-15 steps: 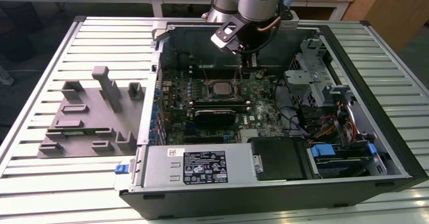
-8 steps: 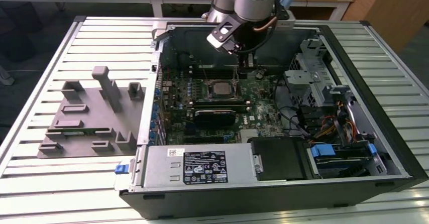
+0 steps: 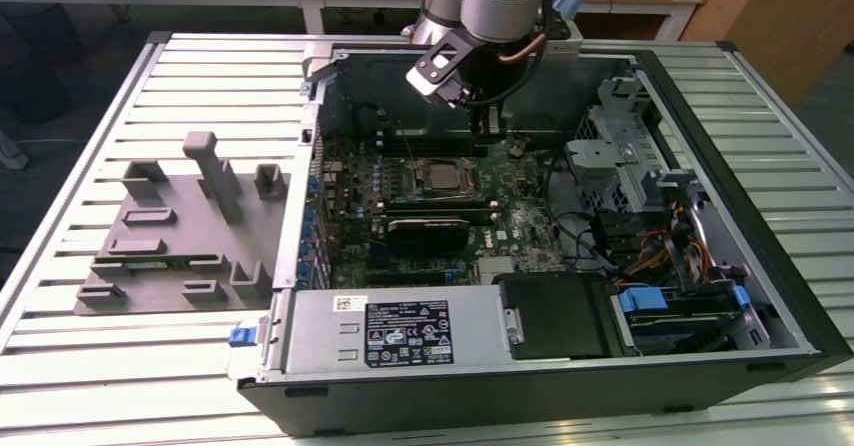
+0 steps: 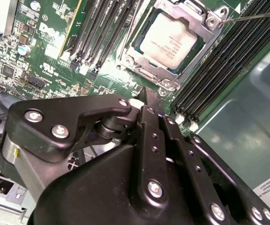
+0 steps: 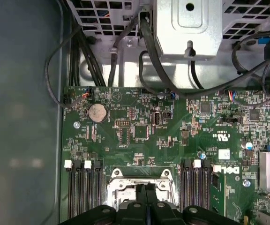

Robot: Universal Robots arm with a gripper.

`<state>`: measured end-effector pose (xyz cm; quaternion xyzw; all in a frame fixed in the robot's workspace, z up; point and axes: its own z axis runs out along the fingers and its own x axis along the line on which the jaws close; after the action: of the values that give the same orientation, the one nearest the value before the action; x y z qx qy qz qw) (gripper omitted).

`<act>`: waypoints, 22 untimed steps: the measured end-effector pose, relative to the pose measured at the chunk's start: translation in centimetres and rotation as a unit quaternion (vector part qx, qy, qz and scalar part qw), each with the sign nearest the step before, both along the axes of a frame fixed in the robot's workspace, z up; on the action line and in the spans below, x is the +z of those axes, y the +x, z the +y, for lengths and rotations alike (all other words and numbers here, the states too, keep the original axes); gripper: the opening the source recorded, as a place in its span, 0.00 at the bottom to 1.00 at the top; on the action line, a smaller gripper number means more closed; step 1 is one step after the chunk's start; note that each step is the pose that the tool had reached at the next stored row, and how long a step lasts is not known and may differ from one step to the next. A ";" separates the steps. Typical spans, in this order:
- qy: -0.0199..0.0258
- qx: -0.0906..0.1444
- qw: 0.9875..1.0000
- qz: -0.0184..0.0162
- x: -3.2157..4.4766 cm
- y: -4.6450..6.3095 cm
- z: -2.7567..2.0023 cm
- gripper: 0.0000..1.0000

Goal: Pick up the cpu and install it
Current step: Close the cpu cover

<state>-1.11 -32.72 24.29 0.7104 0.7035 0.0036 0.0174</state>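
The cpu, a silvery square chip, lies flat inside the metal-framed socket on the green motherboard. In the exterior view the cpu sits in the middle of the open computer case. My gripper hangs above the board, a little beyond the socket toward the case's back wall. Its black fingers are pressed together with nothing between them. In the first wrist view the gripper covers the middle of the socket.
Black memory slots flank the socket on both sides. Cables and a metal drive cage crowd the exterior view's right. A power supply fills the case front. A grey parts fixture lies on the slatted table.
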 end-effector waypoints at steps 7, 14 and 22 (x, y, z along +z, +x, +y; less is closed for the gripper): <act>0.000 0.000 1.000 0.000 -0.11 -1.0 0.00 0.11; 0.000 -0.001 1.000 0.000 -0.36 -2.2 -0.01 0.11; 0.000 -0.005 1.000 0.000 -0.91 -3.3 -0.05 0.11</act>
<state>-4.37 -32.77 23.38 0.7142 0.6997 0.0035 0.0175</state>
